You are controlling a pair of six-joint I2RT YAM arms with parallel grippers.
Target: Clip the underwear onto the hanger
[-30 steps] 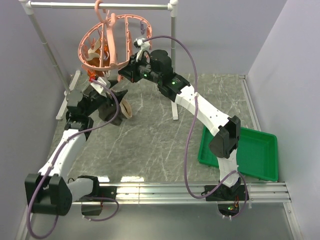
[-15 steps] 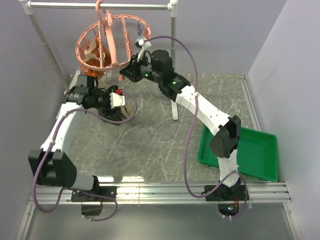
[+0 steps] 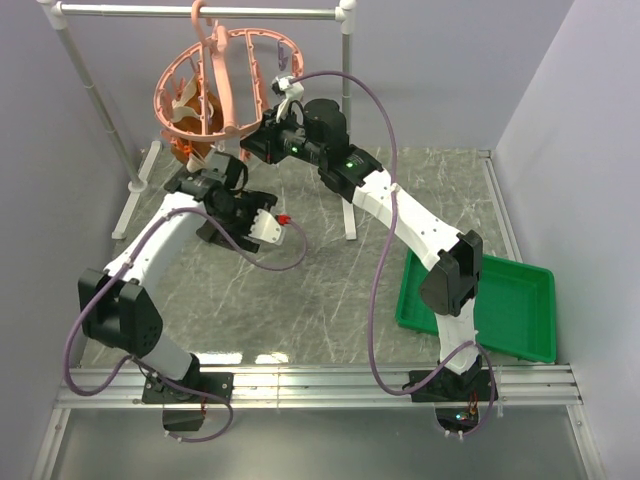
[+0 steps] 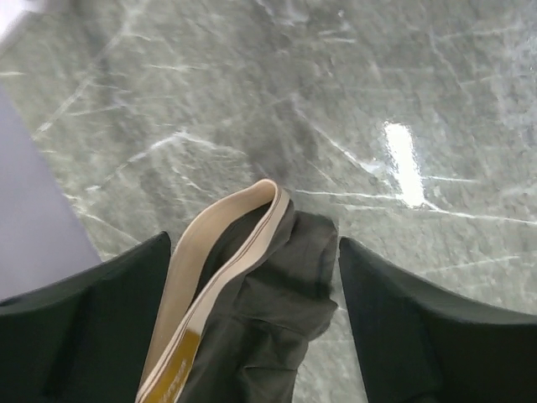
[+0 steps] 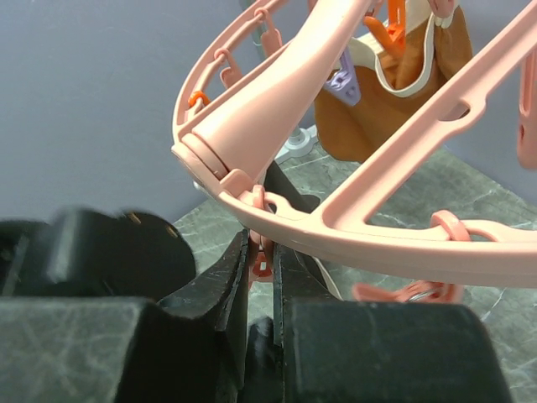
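- Underwear (image 4: 268,311) lies on the desk below the open left pincer (image 4: 252,245): dark olive-brown cloth, bunched up, its light tan waistband (image 4: 226,252) looping along the left-finger side.
- Left pincer is gaping wide, with one dark finger above each side of the cloth. The waistband runs lower down on the left finger's side, and neither finger presses it.
- Beyond the cloth there is only the grey marbled desk (image 4: 352,101).
- Over to the right pincer (image 5: 262,250): it's narrow, nearly closed, with a small orange-pink clip (image 5: 262,265) nipped between its fingers.
- That clip dangles from the rim of the salmon-pink hanger (image 5: 277,109), which arches just above the right pincer's tips.
- Past the rim, on the far side from the right pincer, an orange-brown garment (image 5: 403,92) hangs from the hanger's clips.
- From above, the hanger's hook is over the top bar of the white pipe rack (image 3: 200,12), above the right pincer.
- A green tray (image 3: 520,300) lies well apart from both pincers, down by the right arm's base.
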